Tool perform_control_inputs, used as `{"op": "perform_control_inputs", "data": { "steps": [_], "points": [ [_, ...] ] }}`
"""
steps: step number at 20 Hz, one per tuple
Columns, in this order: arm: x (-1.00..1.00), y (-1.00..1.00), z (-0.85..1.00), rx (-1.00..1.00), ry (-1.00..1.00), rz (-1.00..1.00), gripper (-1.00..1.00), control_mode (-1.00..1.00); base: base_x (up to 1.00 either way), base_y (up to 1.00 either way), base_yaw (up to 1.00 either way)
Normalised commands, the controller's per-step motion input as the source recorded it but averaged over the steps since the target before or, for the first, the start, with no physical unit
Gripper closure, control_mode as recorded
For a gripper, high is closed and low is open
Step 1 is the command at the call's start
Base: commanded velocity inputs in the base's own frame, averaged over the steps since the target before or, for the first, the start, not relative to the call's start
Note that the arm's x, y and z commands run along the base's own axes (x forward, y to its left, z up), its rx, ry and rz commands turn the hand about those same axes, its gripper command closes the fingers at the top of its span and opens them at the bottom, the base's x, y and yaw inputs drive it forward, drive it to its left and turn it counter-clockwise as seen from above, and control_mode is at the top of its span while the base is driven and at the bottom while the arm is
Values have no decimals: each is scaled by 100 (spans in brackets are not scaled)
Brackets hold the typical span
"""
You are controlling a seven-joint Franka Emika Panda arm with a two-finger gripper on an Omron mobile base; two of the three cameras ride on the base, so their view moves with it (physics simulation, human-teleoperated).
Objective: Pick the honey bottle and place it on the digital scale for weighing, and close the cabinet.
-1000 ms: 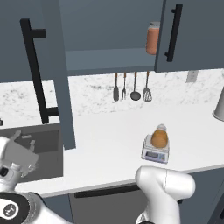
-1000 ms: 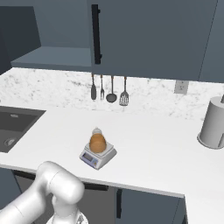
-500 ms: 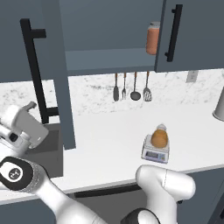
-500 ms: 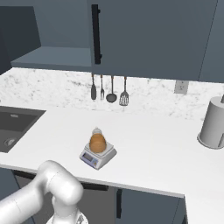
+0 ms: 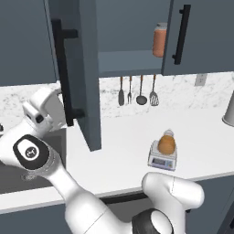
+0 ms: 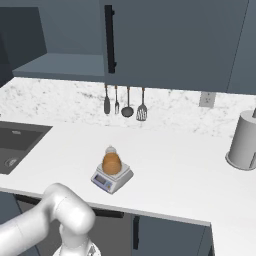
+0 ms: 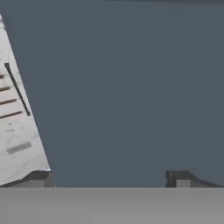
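Honey bottle (image 5: 167,143) sits on digital scale (image 5: 162,158) nr counter (image 5: 201,137) front edge. Jar (image 5: 159,39) on cabinet (image 5: 87,73) shelf. Gripper (image 7: 111,177) fingertips apart, empty, now up vs door; arm's risen since.

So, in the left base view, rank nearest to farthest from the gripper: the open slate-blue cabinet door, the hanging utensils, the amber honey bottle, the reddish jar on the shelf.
1. Open slate-blue cabinet door, right beside the gripper at left.
2. Hanging utensils, centre, on the backsplash.
3. Amber honey bottle, lower right on the scale, and reddish jar, upper right on the shelf: too close to call.
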Motion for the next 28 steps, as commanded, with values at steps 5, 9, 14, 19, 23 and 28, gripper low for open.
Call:
{"op": "perform_control_inputs", "data": {
  "steps": [5, 9, 14, 19, 23, 28],
  "points": [
    [18, -99, 88, 17, -7, -2, -100, -100, 0, 0, 0],
    [41, -100, 79, 20, 0, 0, -100, -100, 0, 0, 0],
    [53, -100, 73, 17, 12, 0, -100, -100, 0, 0, 0],
    [81, -89, 45, 14, 21, 4, -100, -100, 0, 0, 0],
    [97, -96, 13, 23, 7, 23, -100, -100, 0, 0, 0],
    [99, -100, 0, 27, 0, 30, -100, -100, 0, 0, 0]
  ]
}}
